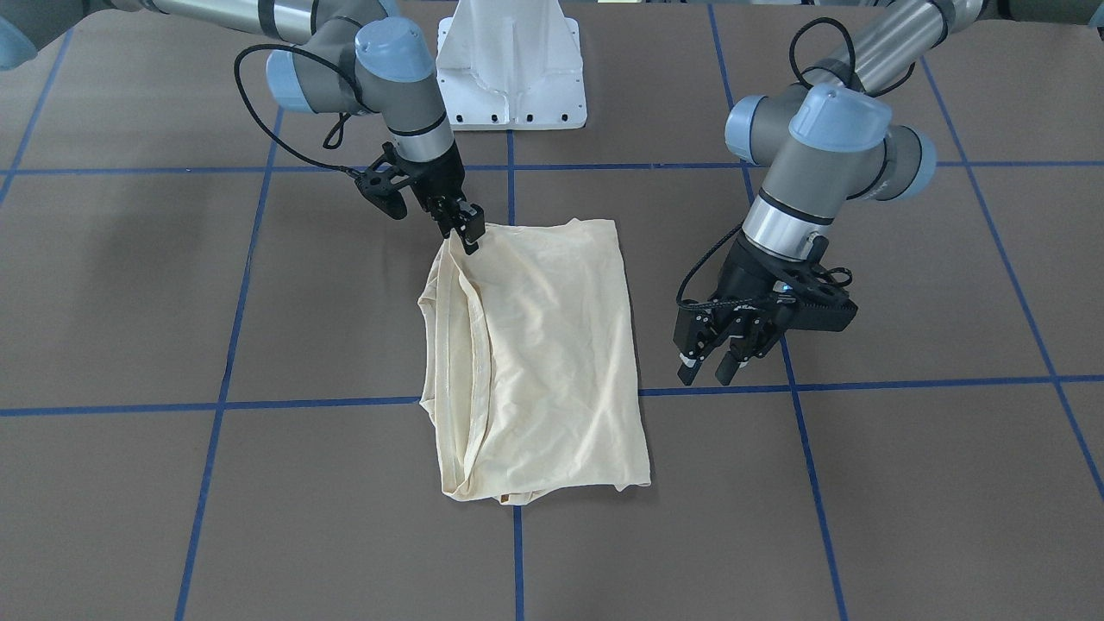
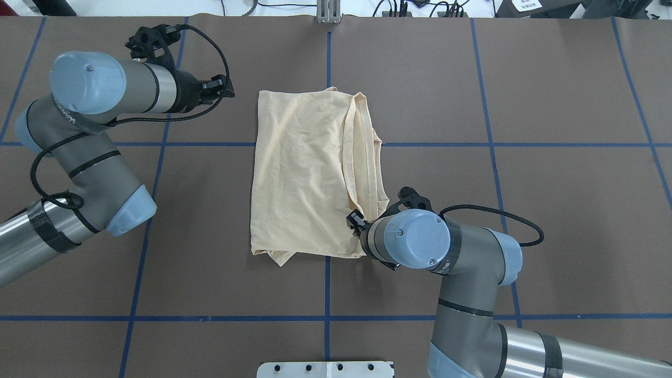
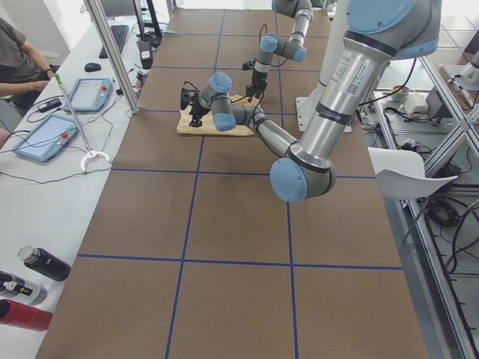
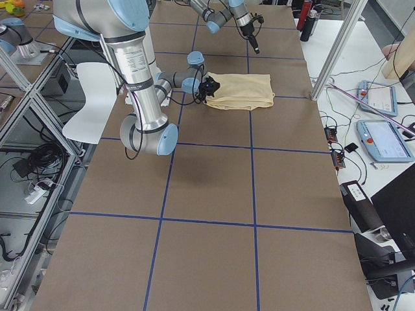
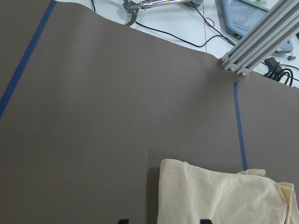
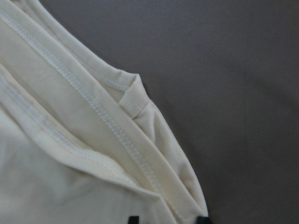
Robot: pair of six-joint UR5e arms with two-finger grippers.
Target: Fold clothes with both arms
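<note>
As L gripper [image 1: 705, 373] gapes, shirt [image 1: 552, 345] folded.

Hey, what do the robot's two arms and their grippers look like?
Both the left arm and right arm are silver-grey tubes with light-blue joint caps and black bands. A black cable loops to each wrist. The left gripper and right gripper are black, each with two fingers.

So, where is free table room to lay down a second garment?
The widest bare table lies to the robot's right of the shirt, past the right arm. Crowded: the shirt's near right corner at the right gripper, and its left side by the left gripper.
</note>
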